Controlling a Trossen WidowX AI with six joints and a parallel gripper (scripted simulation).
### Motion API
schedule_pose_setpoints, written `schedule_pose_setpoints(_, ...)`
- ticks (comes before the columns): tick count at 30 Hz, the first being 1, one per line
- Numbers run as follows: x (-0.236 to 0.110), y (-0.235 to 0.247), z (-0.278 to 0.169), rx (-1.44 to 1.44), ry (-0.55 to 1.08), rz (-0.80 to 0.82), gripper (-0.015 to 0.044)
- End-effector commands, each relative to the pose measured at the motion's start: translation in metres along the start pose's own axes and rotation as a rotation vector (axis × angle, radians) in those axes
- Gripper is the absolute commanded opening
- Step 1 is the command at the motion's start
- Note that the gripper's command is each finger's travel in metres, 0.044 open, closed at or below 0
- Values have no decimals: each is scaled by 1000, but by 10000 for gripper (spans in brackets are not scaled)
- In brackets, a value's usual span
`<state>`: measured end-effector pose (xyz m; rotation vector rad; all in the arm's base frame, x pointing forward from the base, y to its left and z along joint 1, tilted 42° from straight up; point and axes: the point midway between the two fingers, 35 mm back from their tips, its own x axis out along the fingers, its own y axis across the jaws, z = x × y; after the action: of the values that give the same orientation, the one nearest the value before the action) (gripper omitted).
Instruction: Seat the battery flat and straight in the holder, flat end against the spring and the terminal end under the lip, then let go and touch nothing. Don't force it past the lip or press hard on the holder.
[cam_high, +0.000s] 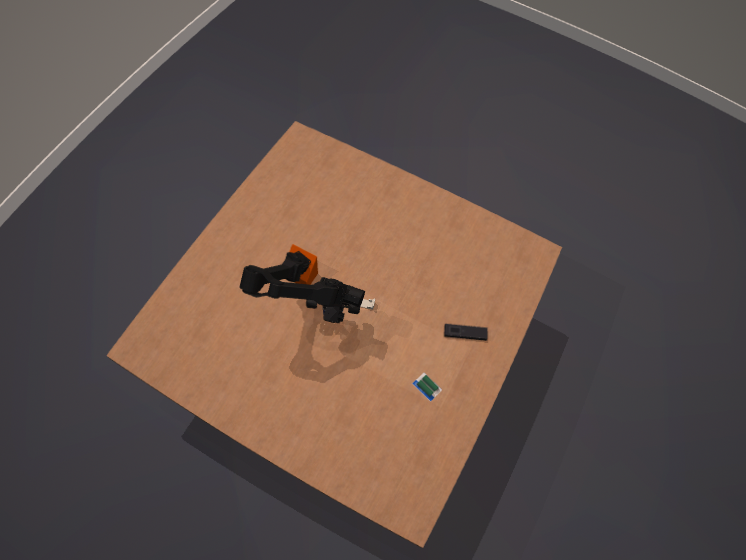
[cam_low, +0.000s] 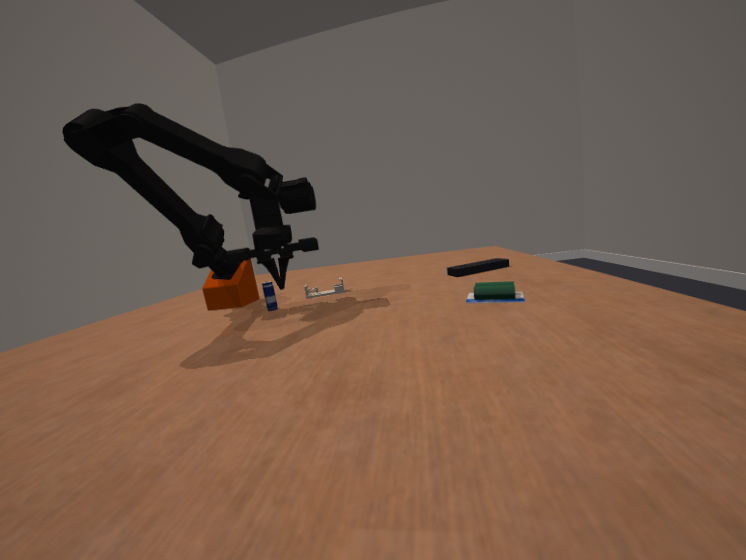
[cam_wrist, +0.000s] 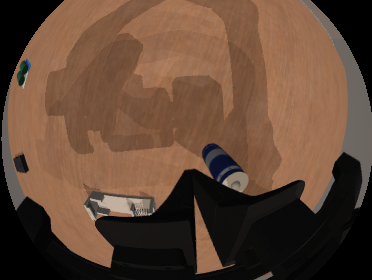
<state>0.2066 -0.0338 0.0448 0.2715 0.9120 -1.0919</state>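
The battery (cam_low: 269, 295) (cam_wrist: 223, 167) is a small blue cylinder with a white end. It rests on the wooden table (cam_low: 421, 391) beside the arm's orange base (cam_low: 228, 290) (cam_high: 306, 266). The light grey holder (cam_low: 324, 291) (cam_high: 368, 304) (cam_wrist: 120, 204) stands empty a short way to the battery's right in the exterior view. My gripper (cam_low: 280, 283) (cam_wrist: 190, 173) points down between the battery and the holder, just above the table, shut with nothing between the fingers. In the wrist view the battery lies just right of the fingertips and the holder to their left.
A black bar (cam_high: 465, 331) (cam_low: 477, 266) (cam_wrist: 20, 164) lies far off toward the table's right edge. A green pack on a blue and white plate (cam_high: 427, 385) (cam_low: 494, 290) (cam_wrist: 24, 72) lies near it. The arm's shadow falls on the table in front of the holder.
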Motion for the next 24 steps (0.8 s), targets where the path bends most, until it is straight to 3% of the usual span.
schedule_pose_setpoints(1, 1, -10, 0, -8, -3, -6, 0)
schedule_pose_setpoints(24, 1, -47, -1, -9, -3, -8, 0)
